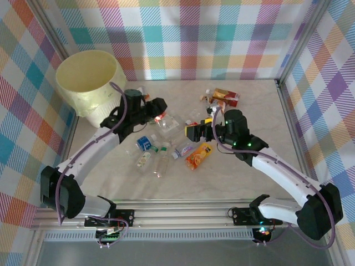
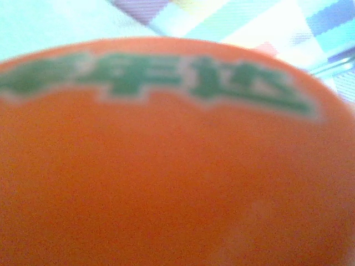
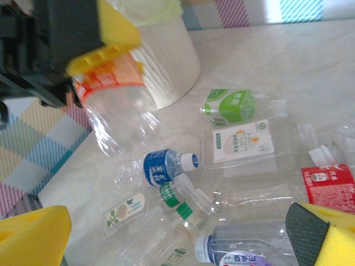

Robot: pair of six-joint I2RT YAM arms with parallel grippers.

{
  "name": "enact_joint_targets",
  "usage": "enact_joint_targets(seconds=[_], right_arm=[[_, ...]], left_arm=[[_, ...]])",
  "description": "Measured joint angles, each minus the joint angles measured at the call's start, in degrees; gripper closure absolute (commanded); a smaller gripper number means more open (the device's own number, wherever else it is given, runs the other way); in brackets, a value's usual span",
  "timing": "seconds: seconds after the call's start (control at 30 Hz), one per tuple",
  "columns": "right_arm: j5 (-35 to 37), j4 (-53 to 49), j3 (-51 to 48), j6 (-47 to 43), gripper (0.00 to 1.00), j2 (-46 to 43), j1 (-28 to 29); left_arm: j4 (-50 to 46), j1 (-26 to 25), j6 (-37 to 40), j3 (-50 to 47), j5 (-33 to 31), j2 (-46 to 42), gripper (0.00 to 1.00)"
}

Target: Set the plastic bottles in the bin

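Your orange-labelled bottle [image 3: 113, 105] is off the table, clamped between the yellow pads of the left gripper [image 1: 157, 114]. It is held by its labelled end. The clear body hangs down, with the long axis close to upright and leaning slightly to the right in the right wrist view; its cap is hidden. The left wrist camera has the orange label and its green lettering blurred right against the lens. The bottle hangs just right of the one bin [image 1: 89, 77], near its wall but not over its mouth.

Beneath it you can count seven bottles lying on their sides on the pale table [image 1: 260, 166]:
- green-labelled bottle [image 3: 236, 105]
- white-labelled bottle [image 3: 241, 143]
- blue-labelled bottle [image 3: 161, 166], cap pointing right
- red-labelled bottle [image 3: 327, 185]
- green-banded bottle [image 3: 178, 206]
- leaf-labelled bottle [image 3: 125, 210]
- purple-labelled bottle [image 3: 238, 256]

Your right gripper [image 1: 192, 131] hovers over this pile, its yellow fingers [image 3: 33, 235] spread wide with nothing gripped.
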Motion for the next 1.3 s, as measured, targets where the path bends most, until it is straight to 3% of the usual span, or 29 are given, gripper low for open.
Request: enact_joint_targets(seconds=[0.4, 0.67, 1.07, 1.3], right_arm=[[5.4, 0.5, -4.3, 7.3, 0.0, -3.7, 0.0], [6.2, 1.5, -4.7, 8.8, 0.0, -3.8, 0.0], [6.9, -1.2, -3.1, 6.5, 0.0, -1.8, 0.0], [7.6, -4.0, 0.7, 3.7, 0.0, -0.8, 0.0]], left_arm=[[-4.9, 14.0, 11.5, 21.1, -5.8, 0.8, 0.47], [-7.4, 20.9, 19.9, 34.1, -14.2, 7.9, 0.48], [-7.8, 31.2, 25.0, 38.3, -22.3, 17.3, 0.49], [-7.6, 34.4, 27.6, 38.4, -25.7, 21.0, 0.48]])
